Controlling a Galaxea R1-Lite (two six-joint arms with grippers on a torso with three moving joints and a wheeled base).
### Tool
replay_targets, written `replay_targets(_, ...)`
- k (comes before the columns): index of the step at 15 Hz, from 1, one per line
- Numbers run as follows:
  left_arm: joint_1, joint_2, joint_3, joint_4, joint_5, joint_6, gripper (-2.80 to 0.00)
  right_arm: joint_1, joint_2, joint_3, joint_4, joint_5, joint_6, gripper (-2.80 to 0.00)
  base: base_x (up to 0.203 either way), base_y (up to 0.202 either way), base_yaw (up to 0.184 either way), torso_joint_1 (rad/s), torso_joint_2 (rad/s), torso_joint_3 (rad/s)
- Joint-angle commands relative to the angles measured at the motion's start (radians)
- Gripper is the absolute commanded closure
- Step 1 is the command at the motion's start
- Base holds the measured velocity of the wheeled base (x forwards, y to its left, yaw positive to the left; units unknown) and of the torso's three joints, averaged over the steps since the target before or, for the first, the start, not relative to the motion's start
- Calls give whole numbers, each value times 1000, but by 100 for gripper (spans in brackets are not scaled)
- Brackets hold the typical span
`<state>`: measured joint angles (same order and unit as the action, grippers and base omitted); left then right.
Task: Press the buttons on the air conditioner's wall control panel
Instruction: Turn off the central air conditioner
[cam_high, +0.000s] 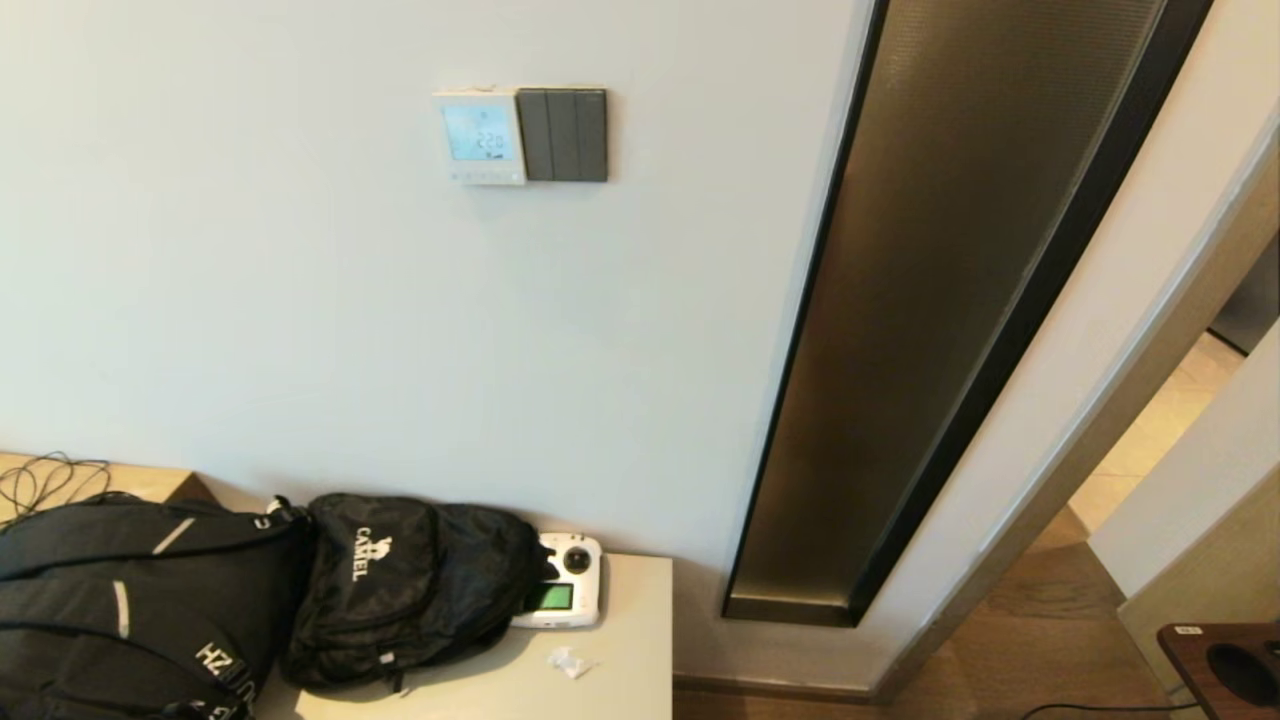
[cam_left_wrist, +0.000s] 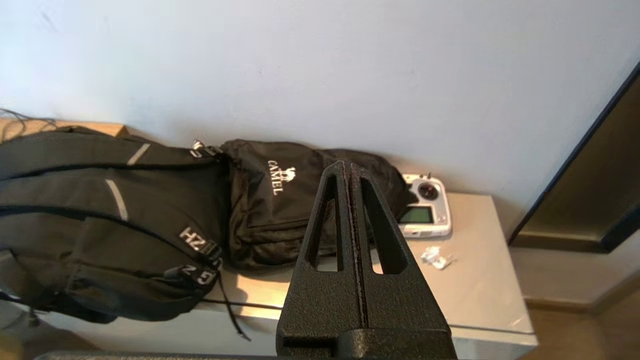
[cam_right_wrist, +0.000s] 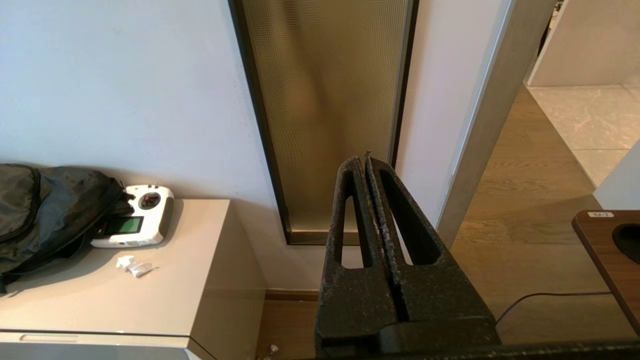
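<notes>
The white wall control panel hangs high on the wall in the head view, its screen lit pale blue with digits. The row of tiny pale buttons runs along its bottom edge. Neither gripper shows in the head view. My left gripper is shut and empty, low down in front of the black bags. My right gripper is shut and empty, low down facing the bronze wall strip. The panel shows in neither wrist view.
A dark grey three-rocker switch plate sits right of the panel. Below, a beige cabinet holds two black backpacks, a white handheld remote and a small wrapper. A tall bronze strip lines the wall at right.
</notes>
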<state>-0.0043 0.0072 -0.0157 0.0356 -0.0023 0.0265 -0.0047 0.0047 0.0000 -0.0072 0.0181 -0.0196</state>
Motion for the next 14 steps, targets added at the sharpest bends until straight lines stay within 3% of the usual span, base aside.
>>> replay_targets(1, 0, -7, 4, -9, 1, -19, 0, 0, 1, 2, 0, 0, 0, 0, 0, 0, 0, 0, 0, 0)
replay_targets(14, 1, -7, 13, -46, 7, -42, 0, 0, 1, 2, 0, -1, 0, 0, 0, 0, 0, 0, 0, 0)
